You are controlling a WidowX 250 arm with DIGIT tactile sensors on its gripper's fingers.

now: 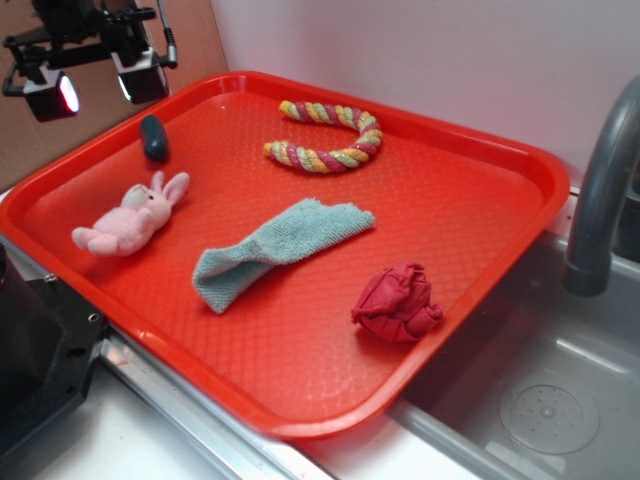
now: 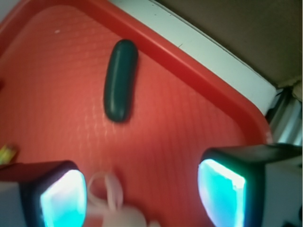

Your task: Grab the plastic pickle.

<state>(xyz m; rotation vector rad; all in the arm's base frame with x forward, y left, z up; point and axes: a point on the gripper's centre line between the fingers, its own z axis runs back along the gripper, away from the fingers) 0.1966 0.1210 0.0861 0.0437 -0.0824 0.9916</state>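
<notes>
Pickle (image 2: 120, 80) lies flat on tray (image 1: 480, 200), claw (image 1: 100, 88) spread wide above.

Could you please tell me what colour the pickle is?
Dark teal-green, plain; the pickle shows best in the wrist view.

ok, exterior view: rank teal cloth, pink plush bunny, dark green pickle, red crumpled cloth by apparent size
1. Light teal terry cloth, clearly largest.
2. Pink plush bunny and red crumpled cloth: look alike, and the cloth sits nearer the camera, so no ranking.
3. Dark green plastic pickle, smallest.

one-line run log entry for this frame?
phase: approach | gripper: open, raised, empty | target: dark teal-green capsule-shaped plastic pickle, flat on red plastic tray near far-left rim | contact: none
</notes>
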